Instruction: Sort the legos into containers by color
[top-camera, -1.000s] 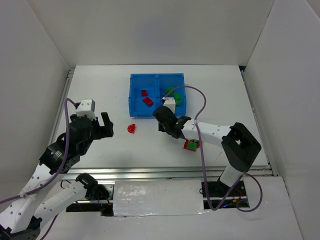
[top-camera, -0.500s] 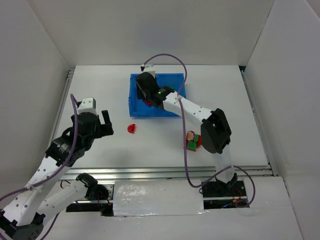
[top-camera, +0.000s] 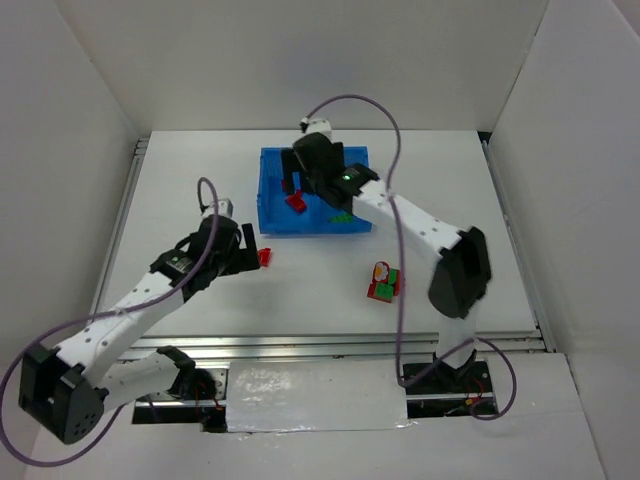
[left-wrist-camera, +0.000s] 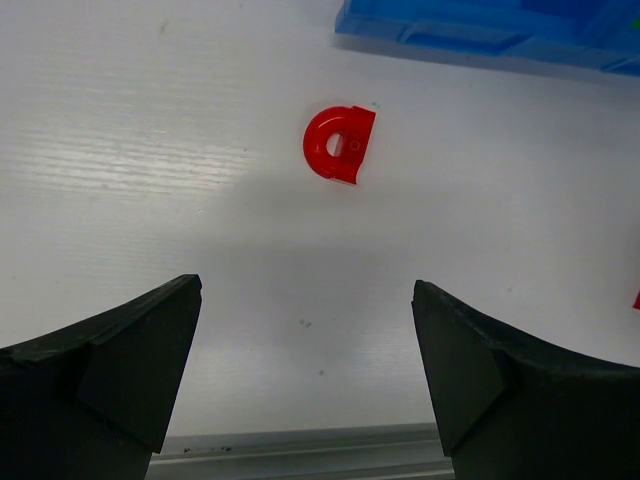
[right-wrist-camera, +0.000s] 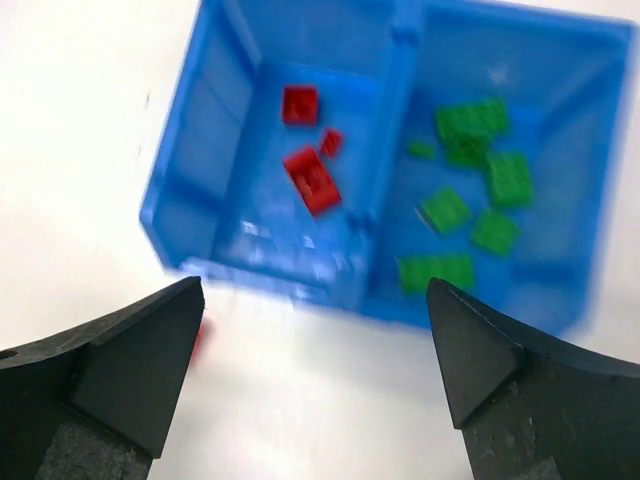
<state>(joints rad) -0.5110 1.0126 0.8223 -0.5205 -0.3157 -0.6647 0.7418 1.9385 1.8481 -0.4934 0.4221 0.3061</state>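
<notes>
Three red legos (right-wrist-camera: 310, 180) in left compartment (right-wrist-camera: 225, 150), green legos (right-wrist-camera: 445, 210) right; left claw (left-wrist-camera: 305, 290), right claw (right-wrist-camera: 315, 285) gape empty.

One tray (right-wrist-camera: 175, 215) holds three red bricks (right-wrist-camera: 310, 180) and about seven green bricks (right-wrist-camera: 445, 210).

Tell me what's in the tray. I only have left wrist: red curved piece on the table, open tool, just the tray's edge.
Observer: Red bricks lie in the left compartment of the tray, green bricks in the right one.
Operator: Where's the other arm?
Observer: The right tool hangs open over the tray, holding nothing.
Operator: Anything else loose?
Observer: A red-and-green cluster, pieces joined, sits on the table on the near side of the tray, off to the right.
</notes>
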